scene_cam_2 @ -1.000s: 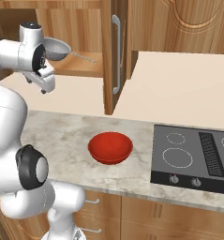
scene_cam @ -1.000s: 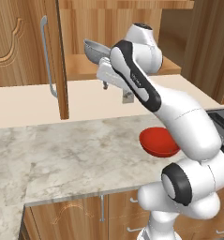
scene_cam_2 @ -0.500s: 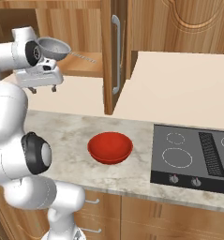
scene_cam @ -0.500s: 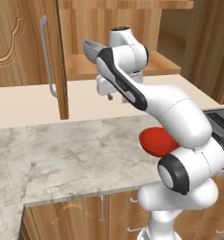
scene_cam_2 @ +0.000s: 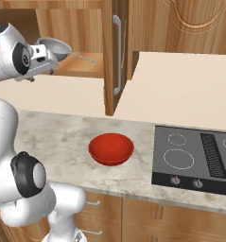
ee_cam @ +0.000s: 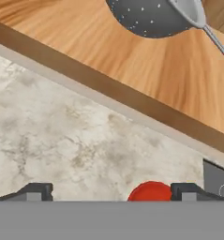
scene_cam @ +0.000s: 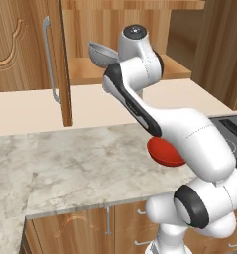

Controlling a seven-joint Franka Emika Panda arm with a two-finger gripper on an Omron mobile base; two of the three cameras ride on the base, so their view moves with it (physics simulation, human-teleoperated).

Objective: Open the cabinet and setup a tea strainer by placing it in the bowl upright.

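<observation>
The cabinet (scene_cam: 115, 74) stands with both doors swung out, so its wooden shelf (scene_cam_2: 81, 66) is exposed. On the shelf lies the tea strainer (scene_cam_2: 55, 47), a grey perforated metal cup with a thin wire handle, also seen as the tea strainer (scene_cam: 101, 52) (ee_cam: 151, 16). My gripper (ee_cam: 112, 192) is open with nothing between its fingertips; it hovers in front of the shelf edge, just short of the strainer. The red bowl (scene_cam_2: 111, 148) sits on the marble counter below, the same bowl (scene_cam: 162, 151) being partly hidden by my arm; its rim peeks between the fingertips as the bowl (ee_cam: 150, 192).
The open right door (scene_cam_2: 109, 56) with its long silver handle (scene_cam_2: 117, 54) juts out over the counter. The left door's handle (scene_cam: 48, 59) also sticks out. A black cooktop (scene_cam_2: 195, 156) lies to the right of the bowl. The marble counter (scene_cam: 65, 163) spreads to the left.
The arm has swung and the hand has risen towards the shelf, closer to the strainer. The jaws stayed open. The strainer and the bowl have not moved.
</observation>
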